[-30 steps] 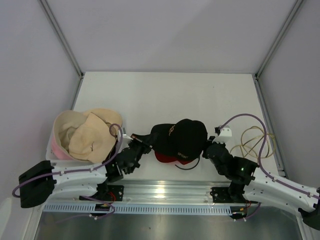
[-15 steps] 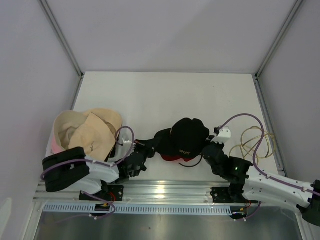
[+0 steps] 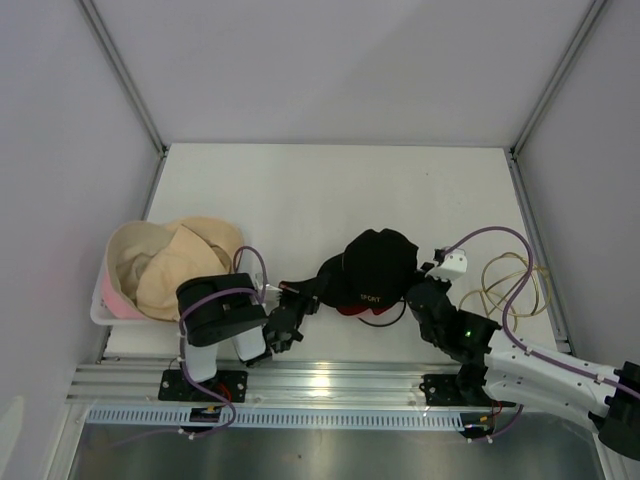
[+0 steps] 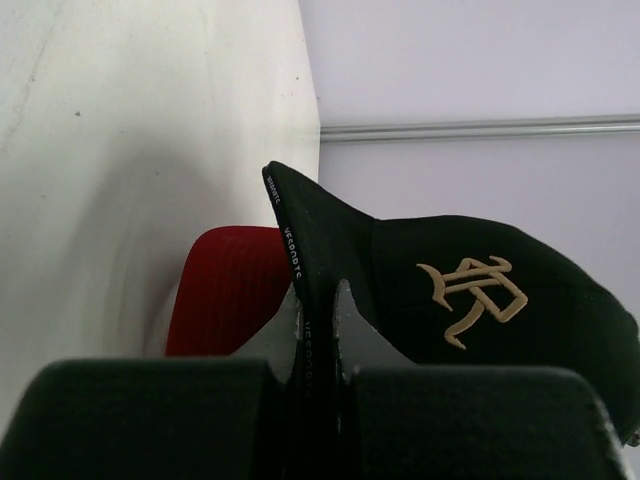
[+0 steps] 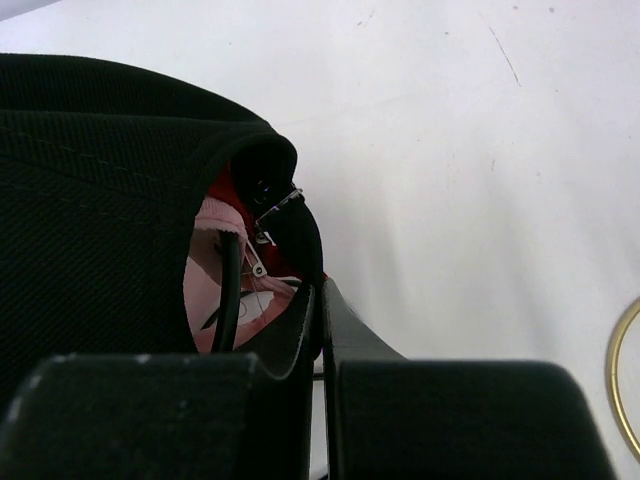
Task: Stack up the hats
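Beige hat (image 3: 175, 270) is lying left of the pinched black hat (image 4: 480, 300).
Left gripper (image 4: 318, 300), the nearer one, is clamping its brim tight; right gripper (image 5: 318, 300) is clamping the black cap (image 3: 380, 262).

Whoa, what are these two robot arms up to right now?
Both arms have hold of one black cap in the middle of the table. The left gripper is shut on its visor, the right gripper on the opposite edge. The beige hat sits off to the left, with a pink hat showing under it.
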### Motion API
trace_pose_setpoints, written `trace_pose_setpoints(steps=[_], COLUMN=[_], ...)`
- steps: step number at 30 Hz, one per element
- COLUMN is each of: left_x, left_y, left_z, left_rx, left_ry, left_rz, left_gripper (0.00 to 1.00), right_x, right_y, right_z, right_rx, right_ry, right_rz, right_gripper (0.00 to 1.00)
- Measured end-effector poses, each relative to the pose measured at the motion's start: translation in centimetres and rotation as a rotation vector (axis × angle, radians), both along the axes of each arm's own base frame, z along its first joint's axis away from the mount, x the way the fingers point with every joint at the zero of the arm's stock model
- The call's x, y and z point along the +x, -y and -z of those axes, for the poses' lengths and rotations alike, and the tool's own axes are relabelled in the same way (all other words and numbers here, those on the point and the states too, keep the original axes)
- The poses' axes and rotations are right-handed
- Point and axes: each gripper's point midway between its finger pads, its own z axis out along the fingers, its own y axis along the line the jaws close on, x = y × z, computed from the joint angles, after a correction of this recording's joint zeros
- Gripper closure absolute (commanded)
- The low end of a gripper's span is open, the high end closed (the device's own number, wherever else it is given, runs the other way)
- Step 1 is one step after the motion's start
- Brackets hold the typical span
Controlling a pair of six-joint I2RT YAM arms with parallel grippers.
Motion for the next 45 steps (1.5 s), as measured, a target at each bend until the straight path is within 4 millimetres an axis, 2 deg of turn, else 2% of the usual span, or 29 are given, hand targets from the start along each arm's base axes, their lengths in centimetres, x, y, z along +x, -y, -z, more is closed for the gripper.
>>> trace_pose_setpoints(steps=[8,10,11,12,13,15,17,19,21,22,25,28,30,32,35,39,42,45], left_x=[0.1,0.0,-0.1,-0.1,-0.2,-0.5,-0.9,-1.2,-1.2,-1.3,-1.2,-0.7,-0.5,-0.7,-1.3,-1.7,-1.8,-1.7], left_y=[0.2,0.3,0.3,0.2,0.0,-0.5,-1.2,-2.0,-2.6,-2.9,-4.1,-5.1,-5.9,-7.7,-10.9,-12.4,-12.5,-12.8], left_z=[-2.3,-2.6,-2.7,-2.8,-2.8,-2.4,-1.5,-1.5,-1.9,-1.8,-1.0,-1.2,-1.9,-2.8,-3.6,-5.1,-7.8,-12.0], left_rx=[-0.005,0.025,0.04,0.054,0.068,0.144,0.24,0.323,0.412,0.474,0.655,0.773,0.824,0.922,1.125,1.255,1.23,1.159], left_ry=[0.046,0.069,0.078,0.086,0.093,0.109,0.12,0.144,0.167,0.171,0.138,0.008,-0.077,-0.151,-0.203,-0.231,-0.223,-0.18], left_rz=[-0.004,-0.007,-0.009,-0.011,-0.011,-0.006,0.005,0.001,-0.01,-0.013,-0.029,-0.105,-0.17,-0.247,-0.325,-0.359,-0.361,-0.369], left_gripper=[0.99,0.98,0.92,0.87,0.73,0.63,0.62,0.6,0.49,0.38,0.18,0.11,0.06,0.01,0.01,0.01,0.01,0.01], right_x=[-0.4,-0.4,-0.5,-0.5,-0.6,-0.8,-1.1,-1.4,-1.8,-1.9,-2.5,-2.8,-3.1,-3.3,-3.4,-3.5,-3.5,-3.4], right_y=[0.6,0.6,0.6,0.7,0.7,0.9,0.9,0.6,0.6,0.7,1.0,1.6,2.1,2.8,3.7,4.9,5.5,5.7], right_z=[0.0,0.1,0.2,0.3,0.4,0.6,0.3,-0.5,-1.3,-1.9,-3.7,-5.5,-6.5,-7.6,-9.3,-11.9,-13.0,-13.4], right_rx=[-0.004,-0.004,-0.003,-0.008,-0.007,-0.033,-0.047,-0.054,-0.063,-0.066,-0.064,-0.052,-0.048,-0.052,-0.056,-0.051,-0.047,-0.057], right_ry=[-0.009,-0.013,-0.015,-0.019,-0.024,-0.042,-0.068,-0.094,-0.122,-0.132,-0.15,-0.155,-0.162,-0.169,-0.169,-0.141,-0.111,-0.097], right_rz=[-0.008,-0.007,-0.006,-0.006,-0.007,-0.011,-0.028,-0.051,-0.066,-0.071,-0.085,-0.082,-0.076,-0.064,-0.046,-0.025,-0.016,-0.02], right_gripper=[0.92,0.82,0.82,0.65,0.62,0.5,0.46,0.41,0.37,0.36,0.29,0.26,0.22,0.17,0.16,0.15,0.14,0.13])
